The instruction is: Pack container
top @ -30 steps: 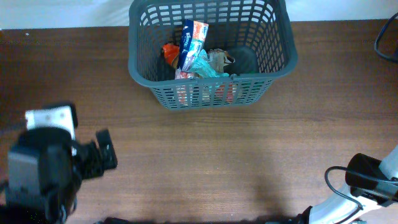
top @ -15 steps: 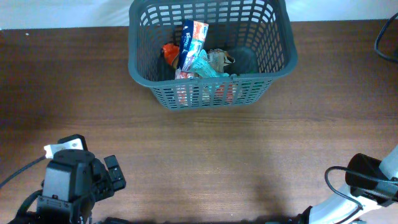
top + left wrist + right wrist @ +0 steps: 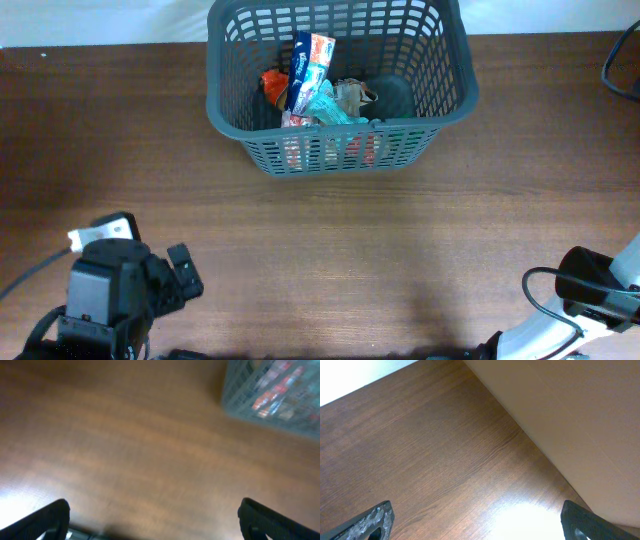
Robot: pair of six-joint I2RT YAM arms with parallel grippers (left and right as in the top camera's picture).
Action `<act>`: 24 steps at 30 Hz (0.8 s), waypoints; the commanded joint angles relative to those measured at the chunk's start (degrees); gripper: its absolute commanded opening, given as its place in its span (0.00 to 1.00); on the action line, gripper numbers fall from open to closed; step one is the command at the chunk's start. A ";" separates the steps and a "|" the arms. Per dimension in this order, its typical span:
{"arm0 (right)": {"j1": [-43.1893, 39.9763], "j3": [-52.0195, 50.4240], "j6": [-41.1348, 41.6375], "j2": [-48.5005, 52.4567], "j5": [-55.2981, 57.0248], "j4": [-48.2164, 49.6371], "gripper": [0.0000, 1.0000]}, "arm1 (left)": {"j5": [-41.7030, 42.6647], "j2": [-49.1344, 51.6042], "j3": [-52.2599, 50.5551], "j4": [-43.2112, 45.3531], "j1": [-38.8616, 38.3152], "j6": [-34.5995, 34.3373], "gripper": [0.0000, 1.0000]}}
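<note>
The container (image 3: 340,80), a dark grey slotted basket, stands at the back middle of the table. It holds a blue, white and orange packet (image 3: 308,68), a teal packet (image 3: 325,105), an orange item (image 3: 274,84) and a dark item (image 3: 393,95). Its blurred corner shows in the left wrist view (image 3: 280,390). My left gripper (image 3: 186,272) is at the front left, far from the container. Its fingers are wide apart and empty in the left wrist view (image 3: 155,517). My right gripper (image 3: 477,517) is open and empty over bare wood.
The brown wooden table (image 3: 400,230) fills the overhead view. My right arm (image 3: 590,290) sits at the front right corner with a black cable. The table's edge (image 3: 530,440) runs diagonally in the right wrist view, with a pale beige surface beyond it.
My left arm has drawn back toward the front edge of the table, its gripper moving a little down and right. The container and the right arm have not moved.
</note>
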 commanded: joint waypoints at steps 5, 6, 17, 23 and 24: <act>-0.15 -0.17 0.90 0.20 -0.33 0.17 0.99 | 3.91 -0.55 -5.55 15.74 0.02 13.20 0.99; -0.15 -0.17 0.90 0.20 -0.33 0.17 0.99 | 4.81 -0.76 -6.64 17.20 0.02 14.78 0.99; -0.15 -0.17 0.90 0.20 -0.33 0.17 0.99 | 12.24 -19.04 -29.29 35.21 1.27 23.85 0.99; -0.15 -0.17 0.90 0.20 -0.33 0.17 0.99 | 12.85 -28.13 -39.87 40.46 4.72 23.82 0.99; -0.15 -0.17 0.90 0.20 -0.33 0.17 0.99 | 13.46 -29.35 -41.33 40.94 5.55 23.85 0.99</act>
